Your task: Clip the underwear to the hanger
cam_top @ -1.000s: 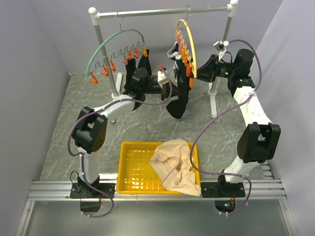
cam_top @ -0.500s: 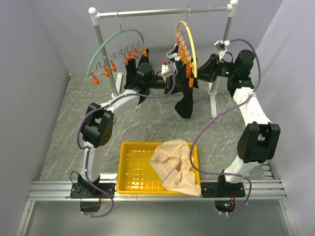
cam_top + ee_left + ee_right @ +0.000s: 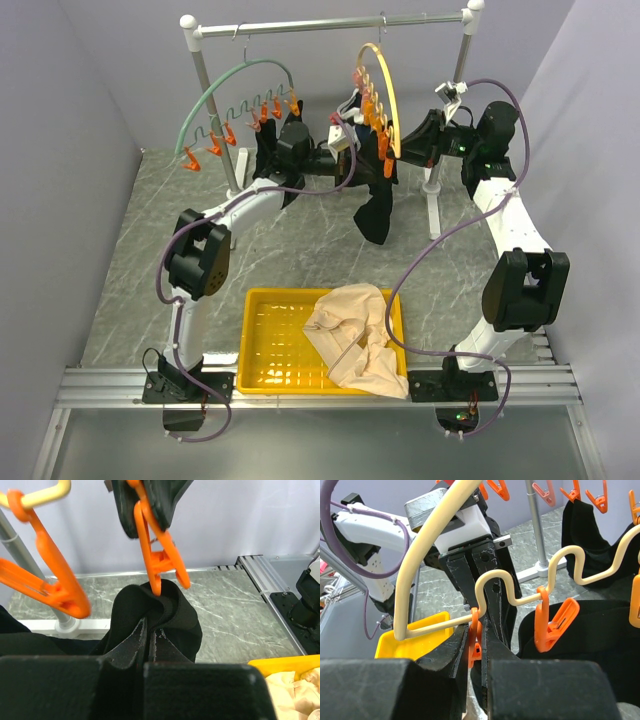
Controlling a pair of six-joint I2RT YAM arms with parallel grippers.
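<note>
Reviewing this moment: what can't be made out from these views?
- Left wrist: whether the orange clip bites the underwear; a fabric fold above the left gripper lies behind its tip.
- Right wrist: the same clip's mouth, hidden between the fingers of the right gripper.
- Top view: the clip-to-fabric contact, too small and crowded against the hanger.

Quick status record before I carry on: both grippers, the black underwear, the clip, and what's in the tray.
left gripper: shut on underwear, held up under the hanger
right gripper: shut on orange clip of the hanger
clip state: legs spread, one tip touching the fabric's top fold
clipped: not yet, as far as shows
tray: beige garment, spilling over its near right corner
</note>
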